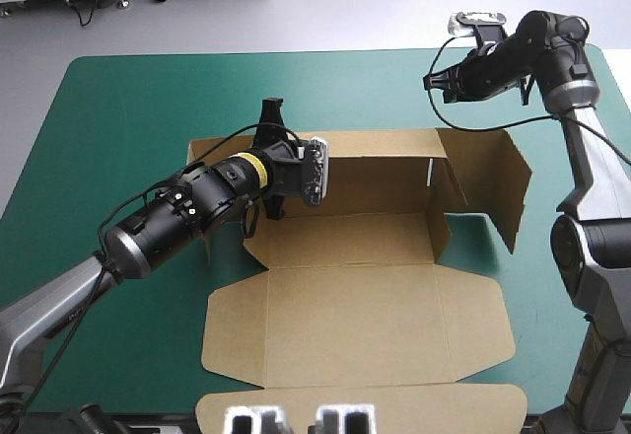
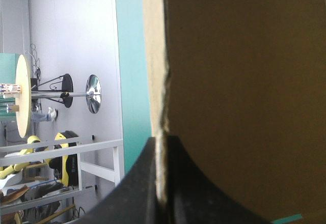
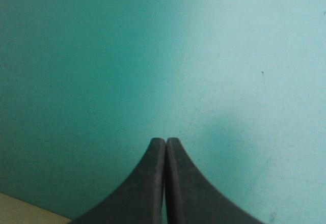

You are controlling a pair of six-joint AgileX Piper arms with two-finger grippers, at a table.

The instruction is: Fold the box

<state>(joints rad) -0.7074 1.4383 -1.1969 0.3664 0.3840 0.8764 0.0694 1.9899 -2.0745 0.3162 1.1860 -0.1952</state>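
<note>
black fingers of the left gripper are all but pressed together, pinching a raw edge of the brown box. the board runs on ahead of the tips and fills everything beyond one finger. a strip of teal-green cover shows past the other finger. seen from above, the left gripper grips the top edge of the raised back wall, a little left of that wall's middle.

the right gripper has its fingers closed into a single pointed arch with nothing between them, aimed at bare cover. a corner of brown board shows off to one side of their base. in the high view it hangs just beyond the box's far right corner, apart from the board.

the box sits mid-desk, with its back wall and right end wall standing. its floor and front panels lie flat, reaching to the near edge.
</note>
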